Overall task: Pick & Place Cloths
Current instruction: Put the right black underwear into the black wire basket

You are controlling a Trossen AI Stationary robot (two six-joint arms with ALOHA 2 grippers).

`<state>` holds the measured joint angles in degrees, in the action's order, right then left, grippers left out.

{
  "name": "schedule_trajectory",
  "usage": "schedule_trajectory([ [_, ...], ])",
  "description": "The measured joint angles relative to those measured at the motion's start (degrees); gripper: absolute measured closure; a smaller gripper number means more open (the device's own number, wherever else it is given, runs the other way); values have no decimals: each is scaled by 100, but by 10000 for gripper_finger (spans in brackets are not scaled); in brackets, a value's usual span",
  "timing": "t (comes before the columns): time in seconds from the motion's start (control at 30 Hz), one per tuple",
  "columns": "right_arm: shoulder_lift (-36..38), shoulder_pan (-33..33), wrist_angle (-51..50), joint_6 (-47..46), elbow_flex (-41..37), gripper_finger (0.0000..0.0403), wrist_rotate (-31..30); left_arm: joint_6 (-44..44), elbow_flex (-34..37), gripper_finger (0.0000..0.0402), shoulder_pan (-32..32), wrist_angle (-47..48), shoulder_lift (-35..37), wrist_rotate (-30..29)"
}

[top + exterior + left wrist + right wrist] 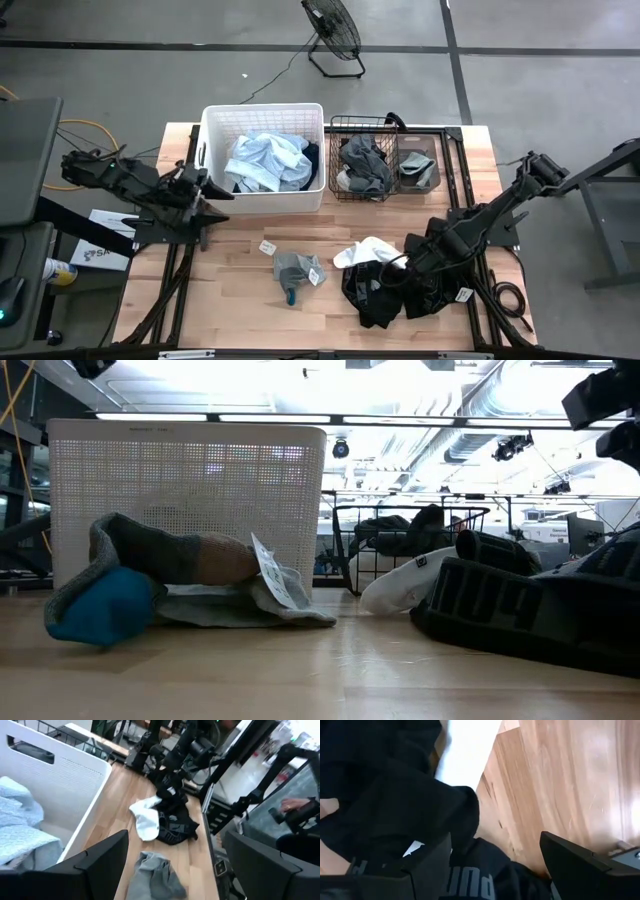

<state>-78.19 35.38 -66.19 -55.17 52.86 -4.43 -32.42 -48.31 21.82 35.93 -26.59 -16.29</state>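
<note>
Currently right gripper sits low over the black cloths near the table's front-right corner, fingers spread wide, nothing held, likely lining up a grab; left gripper waits open beside the tub.

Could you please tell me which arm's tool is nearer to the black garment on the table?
The right. The right tool hangs directly over the black garment, fingers open. The left tool waits beside the white tub, far from it.
</note>
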Motion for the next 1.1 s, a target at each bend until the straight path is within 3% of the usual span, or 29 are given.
schedule_trajectory([
  [0.27, 15, -2, 13, 539, -1, 105, 223, -71, 1131, 78, 2, -1408, 430, 106],
  [0.43, 17, -2, -5, 834, 0, 105, 284, -186, 1464, 78, 2, -1844, 470, 281],
  [0.7, 64, 294, -620, 1345, -2, 105, 1575, -302, 1521, 78, 2, -1925, 474, 291],
  [1.1, 128, 1038, -352, 1419, -376, 105, 1038, -302, 1521, 78, 2, -1933, 472, 220],
])
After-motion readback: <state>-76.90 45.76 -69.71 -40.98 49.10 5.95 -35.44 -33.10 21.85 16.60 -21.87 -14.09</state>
